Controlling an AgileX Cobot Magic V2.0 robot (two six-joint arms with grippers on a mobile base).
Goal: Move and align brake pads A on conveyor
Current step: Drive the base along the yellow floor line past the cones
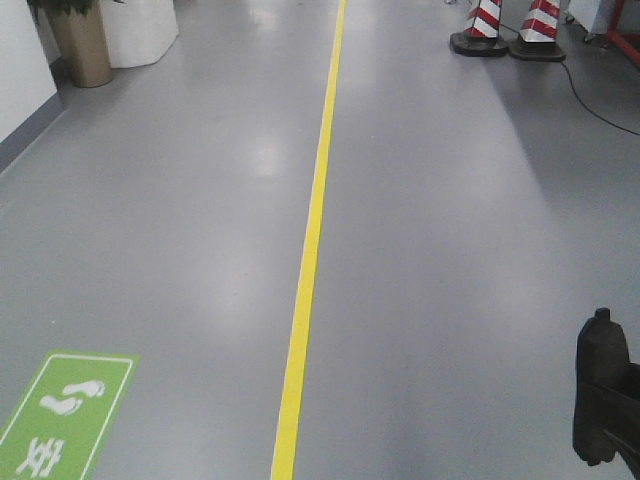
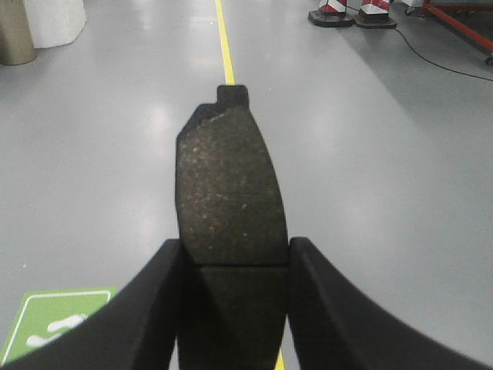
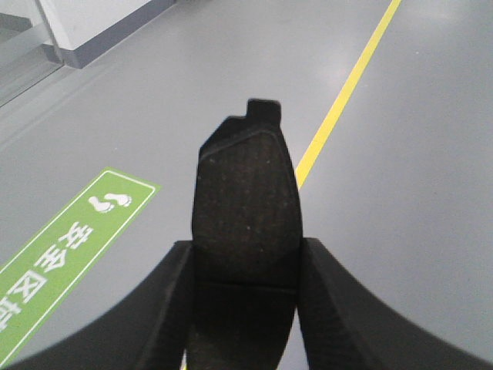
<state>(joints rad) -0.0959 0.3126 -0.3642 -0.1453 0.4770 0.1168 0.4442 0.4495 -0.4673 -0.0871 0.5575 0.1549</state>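
The left gripper (image 2: 235, 248) is clamped on a brake pad (image 2: 227, 177). Its two black fingers (image 2: 154, 301) press on the two long sides of the pad. The pad is dark grey and rough, with tiny specks on it. It sticks out past the fingers, and its small tab (image 2: 232, 93) is at the far end. A thin groove (image 2: 235, 266) runs across the pad, low down between the fingers.

The right gripper (image 3: 248, 247) is clamped on another brake pad (image 3: 246, 185) in the same way, one finger on each long side. This pad looks darker, and its small tab (image 3: 264, 108) also points away from the gripper.

Both pads are up in the air over a shiny grey floor (image 1: 450, 250). A yellow line (image 1: 310, 250) runs straight along the floor. A green sign (image 1: 65, 410) with white footprints is stuck on the floor, left of the line. Far off stand two red and white cones (image 1: 510, 25), with a black cable (image 1: 600, 105) lying near them. A tan plant pot (image 1: 80, 45) stands at the far left by the wall.

In the front view a dark shape (image 1: 603, 395) pokes in at the lower right corner. It is the right gripper holding its brake pad.
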